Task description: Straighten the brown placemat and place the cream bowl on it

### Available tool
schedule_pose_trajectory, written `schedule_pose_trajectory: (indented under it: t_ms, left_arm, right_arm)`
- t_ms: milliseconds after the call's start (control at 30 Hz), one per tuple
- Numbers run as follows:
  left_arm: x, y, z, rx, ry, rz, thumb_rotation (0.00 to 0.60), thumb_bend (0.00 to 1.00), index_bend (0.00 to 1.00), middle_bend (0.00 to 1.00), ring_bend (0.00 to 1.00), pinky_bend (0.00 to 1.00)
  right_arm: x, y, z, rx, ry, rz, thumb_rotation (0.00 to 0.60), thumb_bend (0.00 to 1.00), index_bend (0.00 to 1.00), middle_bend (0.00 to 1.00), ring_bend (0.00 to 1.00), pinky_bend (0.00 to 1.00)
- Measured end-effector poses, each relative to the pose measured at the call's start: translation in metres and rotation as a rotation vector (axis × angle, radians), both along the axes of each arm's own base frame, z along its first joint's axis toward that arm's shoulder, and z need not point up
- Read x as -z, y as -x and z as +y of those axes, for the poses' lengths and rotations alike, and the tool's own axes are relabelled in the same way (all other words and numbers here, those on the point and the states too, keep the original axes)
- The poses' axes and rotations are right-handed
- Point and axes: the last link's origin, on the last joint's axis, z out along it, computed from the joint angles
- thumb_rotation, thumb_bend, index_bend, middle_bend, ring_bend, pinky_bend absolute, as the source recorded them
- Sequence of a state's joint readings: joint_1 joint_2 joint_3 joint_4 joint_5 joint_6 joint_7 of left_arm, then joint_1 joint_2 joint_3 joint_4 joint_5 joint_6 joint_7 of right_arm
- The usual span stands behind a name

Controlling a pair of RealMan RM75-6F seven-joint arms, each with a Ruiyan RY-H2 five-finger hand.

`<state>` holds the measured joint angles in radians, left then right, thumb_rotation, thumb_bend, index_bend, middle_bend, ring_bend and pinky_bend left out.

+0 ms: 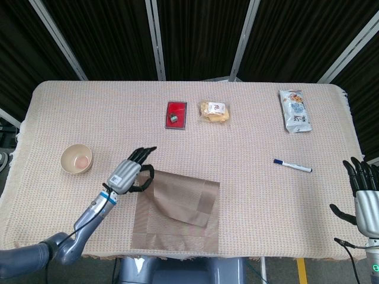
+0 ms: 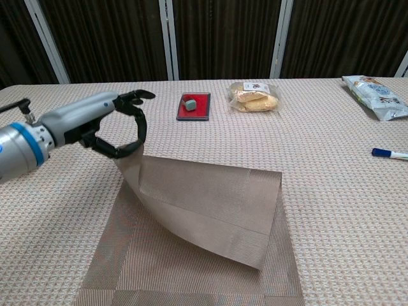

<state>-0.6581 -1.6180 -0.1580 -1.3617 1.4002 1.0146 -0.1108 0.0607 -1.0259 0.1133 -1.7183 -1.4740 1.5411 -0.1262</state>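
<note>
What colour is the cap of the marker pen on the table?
Blue; the marker pen has a white body. The chest view shows it best.

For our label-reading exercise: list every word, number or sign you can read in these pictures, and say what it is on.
No text can be read.
Snack bag: print too small.
Bread pack: white label blurred.
Left hand: white code sticker, unreadable.
Marker: no print visible.

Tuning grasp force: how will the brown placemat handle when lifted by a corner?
Likely floppy: the placemat drapes and folds from the corner the left hand pinches. Probably light, since a corner pinch lifts it. The woven surface looks unlikely to slip.
</note>
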Motion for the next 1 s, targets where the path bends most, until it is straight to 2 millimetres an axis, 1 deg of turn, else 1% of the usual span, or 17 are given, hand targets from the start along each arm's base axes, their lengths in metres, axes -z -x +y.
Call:
schedule_pose_trajectory:
  t_ms: [67, 167, 233, 333, 467, 567, 633, 667, 700, 767, 800, 833, 933, 1000]
  left_arm:
    - [-0.006, -0.003, 0.021, -0.063, -0.028, -0.008, 0.6, 0.51, 0.69, 0.0, 0.0, 0.0]
    - [-0.012, -0.003, 0.048, -0.149, -0.062, -0.009, 0.6, 0.51, 0.69, 0.0, 0.0, 0.0]
    - [-0.015, 0.001, 0.062, -0.195, -0.086, 0.001, 0.6, 0.51, 0.69, 0.0, 0.0, 0.0]
    - [-0.019, 0.012, 0.082, -0.271, -0.128, 0.027, 0.6, 0.53, 0.69, 0.0, 0.0, 0.0]
    - [-0.021, 0.029, 0.096, -0.342, -0.154, 0.059, 0.6, 0.55, 0.69, 0.0, 0.0, 0.0]
    - [-0.023, 0.042, 0.1, -0.367, -0.173, 0.083, 0.6, 0.55, 0.69, 0.0, 0.0, 0.0]
    - [-0.025, 0.049, 0.101, -0.377, -0.183, 0.092, 0.6, 0.54, 0.66, 0.0, 0.0, 0.0]
    - [-0.026, 0.052, 0.101, -0.379, -0.188, 0.095, 0.6, 0.48, 0.57, 0.0, 0.0, 0.0]
    - [-0.027, 0.054, 0.1, -0.377, -0.191, 0.098, 0.6, 0.34, 0.39, 0.0, 0.0, 0.0]
    - [-0.029, 0.058, 0.098, -0.365, -0.201, 0.108, 0.6, 0.11, 0.11, 0.0, 0.0, 0.0]
    - [-0.03, 0.059, 0.097, -0.361, -0.207, 0.11, 0.6, 0.04, 0.03, 0.0, 0.0, 0.0]
    - [-0.032, 0.06, 0.096, -0.357, -0.214, 0.111, 0.6, 0.0, 0.0, 0.0, 0.0, 0.0]
    - [-0.042, 0.062, 0.092, -0.338, -0.251, 0.111, 0.6, 0.0, 0.0, 0.0, 0.0, 0.0]
    - [-0.054, 0.064, 0.087, -0.319, -0.281, 0.11, 0.6, 0.0, 0.0, 0.0, 0.0, 0.0]
  right_arm:
    - [0.001, 0.001, -0.001, 0.004, 0.0, 0.004, 0.6, 0.0, 0.0, 0.0, 0.0, 0.0]
    - [0.001, 0.001, -0.002, 0.009, 0.0, 0.01, 0.6, 0.0, 0.0, 0.0, 0.0, 0.0]
    - [0.003, 0.002, -0.003, 0.015, -0.002, 0.014, 0.6, 0.0, 0.0, 0.0, 0.0, 0.0]
    - [0.004, 0.004, -0.005, 0.024, -0.005, 0.02, 0.6, 0.0, 0.0, 0.0, 0.0, 0.0]
    - [0.006, 0.005, -0.006, 0.034, -0.007, 0.026, 0.6, 0.0, 0.0, 0.0, 0.0, 0.0]
    - [0.007, 0.006, -0.008, 0.039, -0.01, 0.028, 0.6, 0.0, 0.0, 0.0, 0.0, 0.0]
    - [0.008, 0.006, -0.008, 0.04, -0.012, 0.029, 0.6, 0.0, 0.0, 0.0, 0.0, 0.0]
    - [0.008, 0.006, -0.008, 0.039, -0.014, 0.028, 0.6, 0.0, 0.0, 0.0, 0.0, 0.0]
    - [0.008, 0.006, -0.008, 0.038, -0.014, 0.028, 0.6, 0.0, 0.0, 0.0, 0.0, 0.0]
    - [0.008, 0.005, -0.008, 0.036, -0.015, 0.026, 0.6, 0.0, 0.0, 0.0, 0.0, 0.0]
    - [0.008, 0.005, -0.007, 0.036, -0.016, 0.025, 0.6, 0.0, 0.0, 0.0, 0.0, 0.0]
    - [0.008, 0.005, -0.007, 0.035, -0.016, 0.025, 0.6, 0.0, 0.0, 0.0, 0.0, 0.0]
    - [0.008, 0.004, -0.006, 0.029, -0.016, 0.015, 0.6, 0.0, 0.0, 0.0, 0.0, 0.0]
    - [0.007, 0.003, -0.005, 0.023, -0.018, 0.01, 0.6, 0.0, 0.0, 0.0, 0.0, 0.0]
